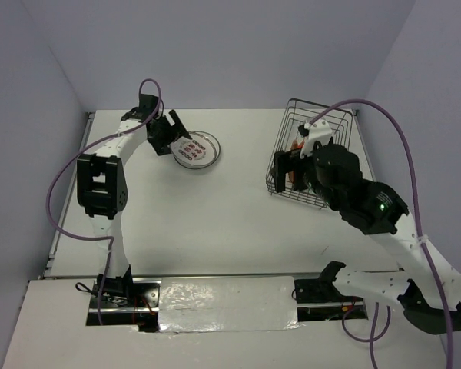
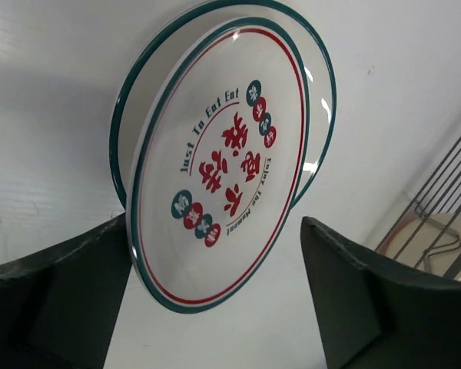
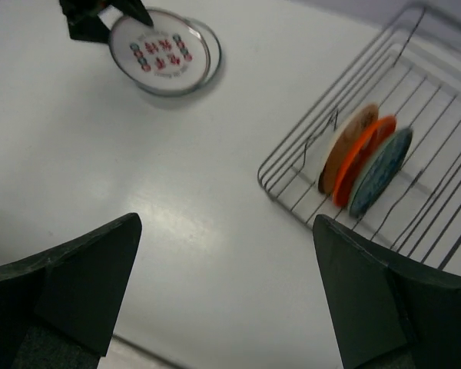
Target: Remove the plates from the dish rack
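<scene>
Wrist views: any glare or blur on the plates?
Left wrist: the printed plate is sharp, lettering readable; small glare spots sit on the rim of the plate under it. Right wrist: the three plates in the dish rack look soft, colours clear but patterns unreadable; a broad dull sheen lies on the table, no hard shadows.

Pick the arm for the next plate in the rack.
Right. The right gripper hovers open beside the dish rack, facing three upright plates; the left gripper is across the table at the stacked plates.
</scene>
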